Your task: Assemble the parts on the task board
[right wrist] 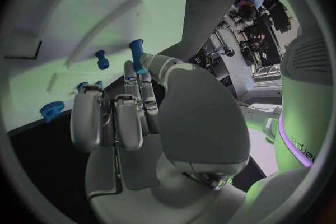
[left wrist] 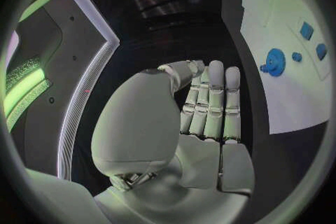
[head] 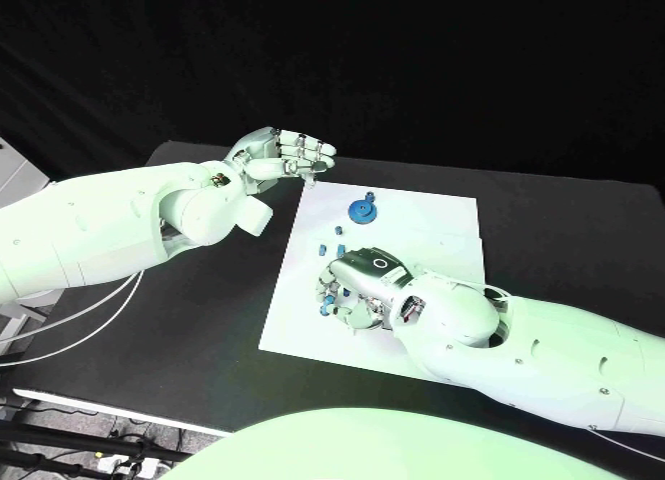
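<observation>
My left hand (head: 282,155) hangs over the black tabletop (head: 202,320), just beyond the board's (head: 448,220) far left corner. Its fingers (left wrist: 213,95) lie side by side, lightly curled, and there is nothing in them; from the left wrist they stand straight up from the palm with the thumb folded across in front.

My right hand (head: 364,290) is up above the board, over its near left part, palm toward the plate. From the right wrist I see a blue peg (right wrist: 136,55) upright at my fingertips (right wrist: 133,75), thumb to one side of it and a finger to the other. I take that as a pinch on the peg, though the contact itself is partly hidden by my own fingers. The other fingers are bent down in front of the palm.

A blue gear (head: 362,209) lies flat on the board's far half, well clear of both hands, with a small blue piece (head: 375,194) just beyond it. More small blue parts (head: 334,246) sit between the gear and my right hand, close to its knuckles. From the right wrist another short blue peg (right wrist: 102,59) stands on the board beside the held one, apart from it.
</observation>
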Controlling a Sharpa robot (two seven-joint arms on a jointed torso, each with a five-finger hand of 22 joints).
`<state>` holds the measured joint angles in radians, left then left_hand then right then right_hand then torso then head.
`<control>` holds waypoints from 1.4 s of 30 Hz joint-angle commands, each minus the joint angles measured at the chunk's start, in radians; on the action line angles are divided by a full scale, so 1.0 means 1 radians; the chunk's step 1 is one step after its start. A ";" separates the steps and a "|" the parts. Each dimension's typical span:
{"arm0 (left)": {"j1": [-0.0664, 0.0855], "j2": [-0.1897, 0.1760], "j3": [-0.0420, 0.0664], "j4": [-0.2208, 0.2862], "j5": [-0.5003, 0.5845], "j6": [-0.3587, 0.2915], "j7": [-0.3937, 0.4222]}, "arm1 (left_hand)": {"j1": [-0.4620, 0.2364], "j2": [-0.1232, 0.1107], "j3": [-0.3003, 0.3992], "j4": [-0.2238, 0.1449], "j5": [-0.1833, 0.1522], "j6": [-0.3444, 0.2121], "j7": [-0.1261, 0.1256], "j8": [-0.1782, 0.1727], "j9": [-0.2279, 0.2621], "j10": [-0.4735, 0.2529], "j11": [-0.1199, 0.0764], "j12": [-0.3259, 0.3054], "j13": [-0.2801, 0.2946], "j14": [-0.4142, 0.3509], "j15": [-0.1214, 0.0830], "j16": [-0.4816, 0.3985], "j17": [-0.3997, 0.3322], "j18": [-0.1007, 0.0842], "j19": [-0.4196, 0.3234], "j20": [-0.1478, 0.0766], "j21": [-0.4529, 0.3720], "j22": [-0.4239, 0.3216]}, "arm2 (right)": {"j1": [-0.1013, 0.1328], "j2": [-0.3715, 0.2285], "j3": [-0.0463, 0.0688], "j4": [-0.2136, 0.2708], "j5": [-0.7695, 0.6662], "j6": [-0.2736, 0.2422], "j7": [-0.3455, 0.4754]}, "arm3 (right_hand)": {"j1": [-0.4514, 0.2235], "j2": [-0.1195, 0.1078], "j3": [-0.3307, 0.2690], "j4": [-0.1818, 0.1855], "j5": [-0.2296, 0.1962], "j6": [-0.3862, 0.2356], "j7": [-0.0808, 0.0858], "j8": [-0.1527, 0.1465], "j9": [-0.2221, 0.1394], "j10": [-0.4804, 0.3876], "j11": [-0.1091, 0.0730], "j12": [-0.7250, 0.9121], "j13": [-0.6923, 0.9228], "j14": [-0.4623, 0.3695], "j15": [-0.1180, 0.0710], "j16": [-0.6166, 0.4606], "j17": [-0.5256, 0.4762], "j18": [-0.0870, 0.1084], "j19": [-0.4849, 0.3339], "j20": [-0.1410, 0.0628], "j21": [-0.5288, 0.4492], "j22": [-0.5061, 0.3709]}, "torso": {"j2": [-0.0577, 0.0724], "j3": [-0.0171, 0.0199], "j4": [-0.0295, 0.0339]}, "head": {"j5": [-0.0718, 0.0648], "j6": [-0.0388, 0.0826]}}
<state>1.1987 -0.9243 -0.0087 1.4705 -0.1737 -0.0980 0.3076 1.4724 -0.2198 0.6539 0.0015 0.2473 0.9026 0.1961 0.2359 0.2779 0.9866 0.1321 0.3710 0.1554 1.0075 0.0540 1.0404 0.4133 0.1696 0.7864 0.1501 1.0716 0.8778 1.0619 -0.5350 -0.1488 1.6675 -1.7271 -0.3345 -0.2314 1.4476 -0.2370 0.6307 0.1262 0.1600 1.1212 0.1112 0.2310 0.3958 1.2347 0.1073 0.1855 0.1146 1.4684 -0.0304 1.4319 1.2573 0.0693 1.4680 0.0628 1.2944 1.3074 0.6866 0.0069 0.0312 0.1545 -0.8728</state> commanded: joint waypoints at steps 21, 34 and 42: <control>0.001 -0.001 0.001 0.000 0.006 0.017 0.000 | -0.012 0.002 0.001 -0.006 0.002 0.005 0.002 -0.002 -0.002 -0.010 0.001 0.006 -0.001 0.000 0.001 -0.004 -0.002 0.015 -0.007 0.000 0.005 0.001 | -0.004 -0.047 -0.005 0.018 0.041 -0.075 0.047 | 0.018 0.027 -0.421 0.045 -0.060 -0.149 0.003 -0.125 -0.047 -0.256 0.004 -0.033 -0.047 -0.017 0.056 -0.053 -0.141 0.029 -0.048 0.059 -0.303 0.060 | -0.001 0.0006 -0.0010 | -0.010 0.000; 0.001 -0.005 -0.002 -0.002 0.006 0.015 0.000 | -0.012 0.002 0.001 -0.006 0.002 0.005 0.002 -0.002 -0.002 -0.010 0.001 0.006 -0.001 0.000 0.001 -0.004 -0.002 0.015 -0.007 0.000 0.005 0.001 | 0.037 -0.271 0.020 0.155 0.308 -0.198 0.115 | 0.089 0.039 -0.525 0.161 -0.037 -0.137 0.036 -0.135 -0.055 -0.215 -0.014 0.064 -0.034 -0.006 0.042 -0.041 -0.130 0.028 -0.032 0.051 -0.294 0.062 | -0.005 0.0000 -0.0062 | -0.048 0.015; 0.000 -0.005 -0.006 0.006 0.008 0.013 0.002 | -0.012 0.002 0.001 -0.006 0.002 0.005 0.002 -0.002 -0.002 -0.010 0.001 0.006 -0.001 0.000 0.001 -0.004 -0.002 0.015 -0.007 0.000 0.005 0.001 | 0.086 -0.450 0.024 0.179 0.506 -0.115 0.052 | -0.021 0.062 -0.552 0.159 -0.078 -0.075 -0.008 -0.084 -0.036 0.135 -0.089 0.586 0.473 0.042 -0.021 0.011 -0.017 -0.014 0.041 -0.015 -0.042 0.159 | -0.010 -0.0038 -0.0140 | -0.098 0.018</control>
<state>1.1982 -0.9304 -0.0147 1.4714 -0.1728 -0.0965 0.3033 1.4684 -0.2158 0.6539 0.0015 0.2473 0.9026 0.1961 0.2359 0.2767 0.9828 0.1359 0.3710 0.1555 1.0075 0.0540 1.0405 0.4134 0.1695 0.7864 0.1501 1.0716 0.8775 1.1468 -0.9777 -0.1240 1.8411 -1.3442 -0.4878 -0.1566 1.4329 -0.1748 0.0858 0.2868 0.0841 1.0477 0.1109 0.1436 0.3574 1.3613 0.0286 0.7033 0.5137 1.4665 -0.0476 1.4399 1.2399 0.0615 1.4659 0.0535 1.2427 1.3077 0.6788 0.0047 0.0203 0.0719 -0.8537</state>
